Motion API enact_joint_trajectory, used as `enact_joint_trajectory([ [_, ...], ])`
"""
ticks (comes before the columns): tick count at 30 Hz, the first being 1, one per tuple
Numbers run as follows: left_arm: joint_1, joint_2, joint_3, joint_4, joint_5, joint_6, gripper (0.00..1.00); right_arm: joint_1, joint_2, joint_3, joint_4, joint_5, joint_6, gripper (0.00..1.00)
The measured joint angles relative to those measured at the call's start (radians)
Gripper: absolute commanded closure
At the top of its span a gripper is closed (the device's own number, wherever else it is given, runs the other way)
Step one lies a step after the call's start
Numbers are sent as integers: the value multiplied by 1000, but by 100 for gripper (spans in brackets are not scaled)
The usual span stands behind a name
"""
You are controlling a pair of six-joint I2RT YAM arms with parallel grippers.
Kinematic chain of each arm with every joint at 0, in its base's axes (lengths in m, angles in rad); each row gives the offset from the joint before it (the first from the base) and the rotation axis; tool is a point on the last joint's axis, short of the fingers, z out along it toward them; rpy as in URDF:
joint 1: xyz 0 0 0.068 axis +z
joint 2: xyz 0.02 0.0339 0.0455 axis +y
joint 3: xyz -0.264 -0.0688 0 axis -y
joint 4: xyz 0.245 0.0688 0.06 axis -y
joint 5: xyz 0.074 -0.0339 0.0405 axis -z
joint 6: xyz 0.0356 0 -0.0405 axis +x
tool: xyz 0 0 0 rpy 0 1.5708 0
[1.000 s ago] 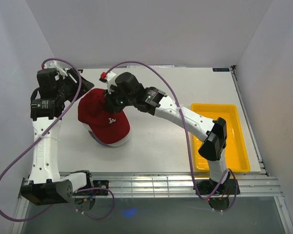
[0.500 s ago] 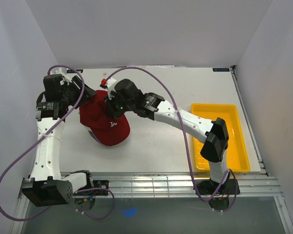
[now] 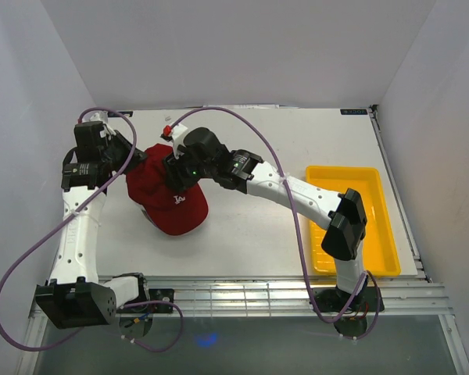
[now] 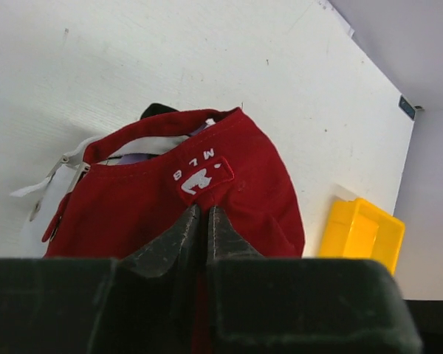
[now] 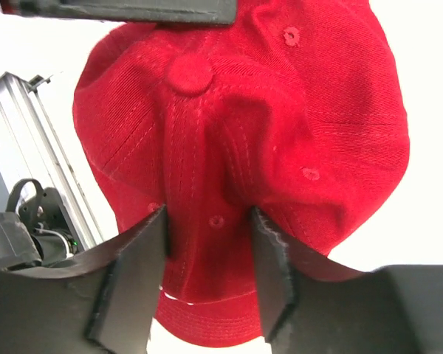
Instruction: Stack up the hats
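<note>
Left gripper (image 4: 204, 215) newly clamped on dark red cap (image 4: 144, 203) rear, right gripper (image 5: 207, 221) released, straddling crown

The dark red cap (image 3: 169, 201) tops the pile at the left of the bench (image 3: 297, 141), crown up and creased into a raised fold beside its button, with a white logo in front and a small MLB mark behind. Under its rear edge peek a white cap (image 4: 52, 193), a lavender cap (image 4: 131, 158) and a black cap (image 4: 157, 110).
</note>
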Motion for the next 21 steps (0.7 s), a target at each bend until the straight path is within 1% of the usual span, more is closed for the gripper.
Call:
enact_joint_trajectory([
  [3,0,16,0,1,-15,2,89,1,-18,-34,22,3,7,38],
  [9,0,36,-3,21,-24,3,89,2,-85,-117,28,17,40,26],
  [13,0,35,-7,37,-21,3,87,0,-156,-190,29,43,97,24],
  [18,0,35,-8,45,-14,3,87,-42,-285,-339,61,33,260,25],
  [21,0,34,-8,47,-5,3,86,-84,-394,-516,157,-22,379,25],
])
